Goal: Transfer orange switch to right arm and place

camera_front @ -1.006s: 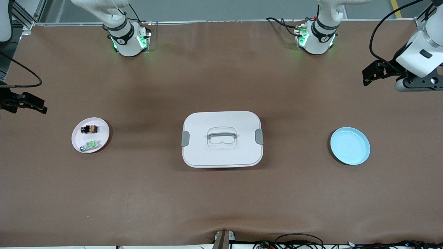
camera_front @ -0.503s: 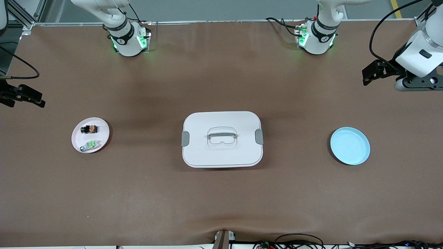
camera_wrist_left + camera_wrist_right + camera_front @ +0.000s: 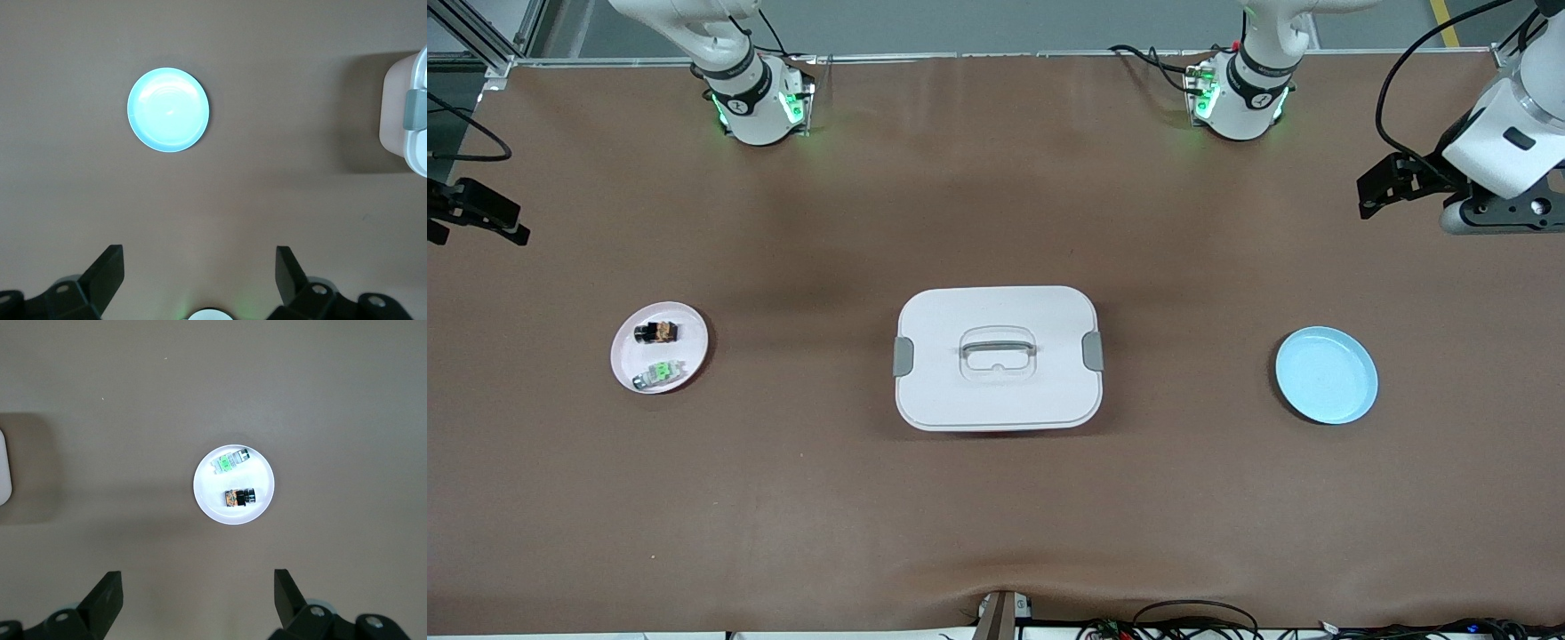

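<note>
Much of both arms is cut off by the picture edges. The right gripper (image 3: pixel 476 213) shows only as a dark tip at the right arm's end of the counter (image 3: pixel 996 516), and its arm is out of the front view there. The left gripper (image 3: pixel 1392 187) hangs over the other end, with the white wrist partly cut off.

Both pairs of jaws stand wide open and hold nothing.

The orange switch (image 3: pixel 657 332) lies on the white plate (image 3: pixel 627 351), together with the green switch (image 3: pixel 660 372); details of the 2 are hard to make out. In the right wrist view this plate lies ahead of the open jaws, well apart from them.

The blue plate (image 3: pixel 168 110) lies ahead of the left jaws. The white box (image 3: pixel 997 357) sits mid-counter, its edge cut off in both wrist views.
</note>
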You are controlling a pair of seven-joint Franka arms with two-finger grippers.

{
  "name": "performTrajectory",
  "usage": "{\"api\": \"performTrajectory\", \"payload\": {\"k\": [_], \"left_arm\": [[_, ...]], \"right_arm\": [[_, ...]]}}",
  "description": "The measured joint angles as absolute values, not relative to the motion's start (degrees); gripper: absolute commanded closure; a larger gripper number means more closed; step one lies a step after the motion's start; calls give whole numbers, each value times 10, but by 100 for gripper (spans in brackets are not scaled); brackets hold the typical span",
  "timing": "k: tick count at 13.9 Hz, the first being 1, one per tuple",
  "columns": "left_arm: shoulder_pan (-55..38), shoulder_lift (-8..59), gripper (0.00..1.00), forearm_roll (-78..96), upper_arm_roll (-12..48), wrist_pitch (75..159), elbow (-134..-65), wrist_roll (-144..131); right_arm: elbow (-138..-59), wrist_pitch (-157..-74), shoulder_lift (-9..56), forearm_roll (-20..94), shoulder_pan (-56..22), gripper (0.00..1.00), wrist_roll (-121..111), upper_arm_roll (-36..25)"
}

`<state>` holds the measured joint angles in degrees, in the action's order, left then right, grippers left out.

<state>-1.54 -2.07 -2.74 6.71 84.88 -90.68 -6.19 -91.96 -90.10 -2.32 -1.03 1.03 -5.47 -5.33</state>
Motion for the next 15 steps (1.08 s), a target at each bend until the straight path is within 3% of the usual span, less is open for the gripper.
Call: {"api": "performTrajectory", "payload": {"k": [15], "left_arm": [[-15,-21,0,-27,67,849,-897,-61]], "right_arm": [[-922,-900,-34,-9,10,0,-55,-52]]}}
